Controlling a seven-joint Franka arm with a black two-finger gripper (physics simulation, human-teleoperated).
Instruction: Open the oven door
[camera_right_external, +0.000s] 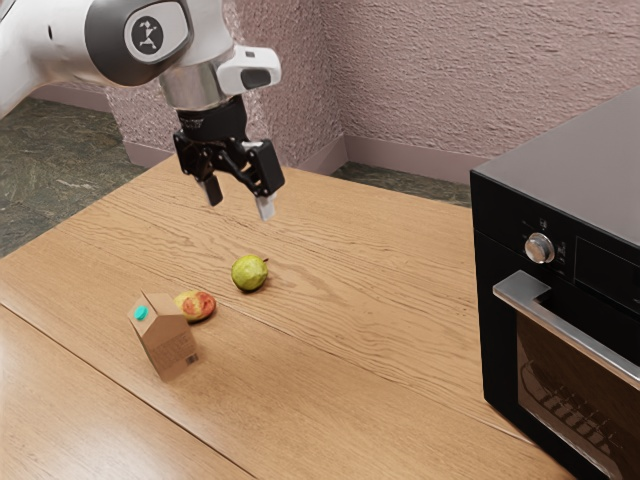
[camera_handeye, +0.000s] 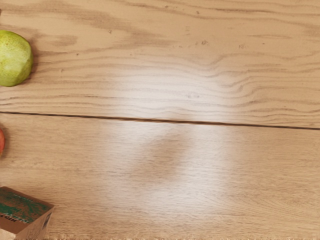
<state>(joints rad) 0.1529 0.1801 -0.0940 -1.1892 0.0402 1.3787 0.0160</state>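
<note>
Fingers (camera_right_external: 265, 208) released and spread, my gripper (camera_right_external: 239, 209) points downward above the table (camera_right_external: 350, 290), well apart from the oven (camera_right_external: 575, 165).

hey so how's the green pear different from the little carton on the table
The pear is rounded, while the carton is boxy with a gabled top. The pear is yellowish green all over; the carton is mostly brown, with a turquoise cap and printing. The pear has a short stem, where the carton has flat sides and edges. Both rest on the wooden table.
</note>
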